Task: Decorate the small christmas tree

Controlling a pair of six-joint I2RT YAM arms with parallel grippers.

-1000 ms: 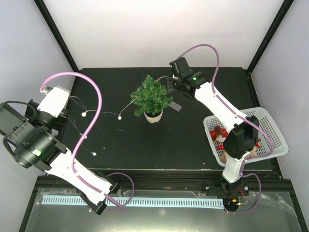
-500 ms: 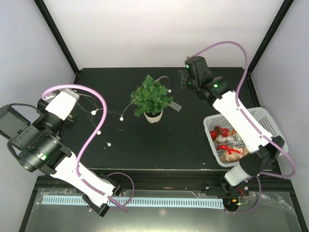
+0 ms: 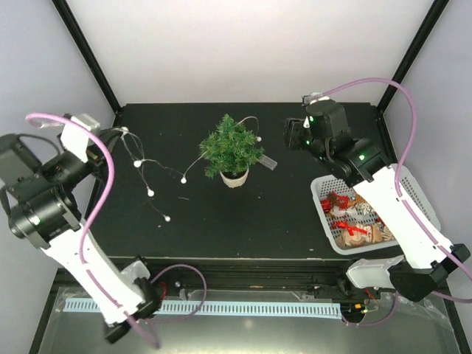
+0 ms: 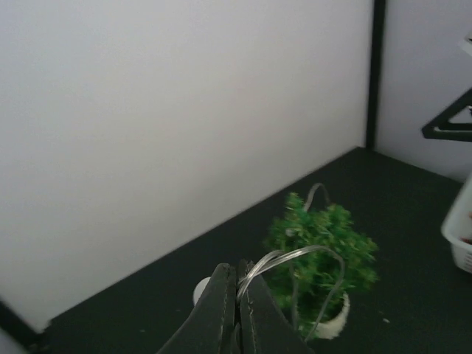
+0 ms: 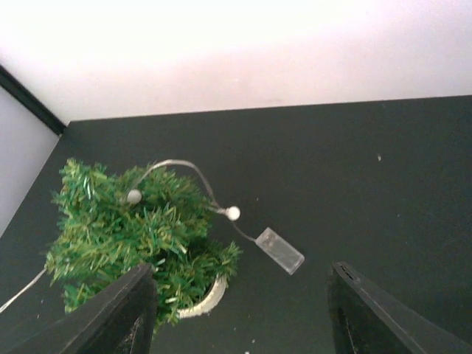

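Observation:
The small christmas tree (image 3: 231,147) stands in its white pot (image 3: 234,178) mid-table. A thin light string (image 3: 151,192) with white beads runs from my left gripper (image 3: 118,133) across the mat and over the treetop to a clear battery box (image 3: 268,161) lying right of the pot. In the left wrist view my left gripper (image 4: 237,276) is shut on the wire (image 4: 295,255), held above the table, with the tree (image 4: 324,247) beyond. My right gripper (image 5: 242,271) is open and empty, up and to the right of the tree (image 5: 133,228), looking down on the battery box (image 5: 280,251).
A white basket (image 3: 413,184) holding red and brown ornaments (image 3: 352,219) sits at the right table edge; its rim (image 4: 459,237) shows in the left wrist view. Black frame posts stand at the back corners. Loose beads on the wire dangle over the left half of the mat.
My right gripper opened wider and drew back rightward from the tree. My left arm swung toward the back right, pulling the light string with it.

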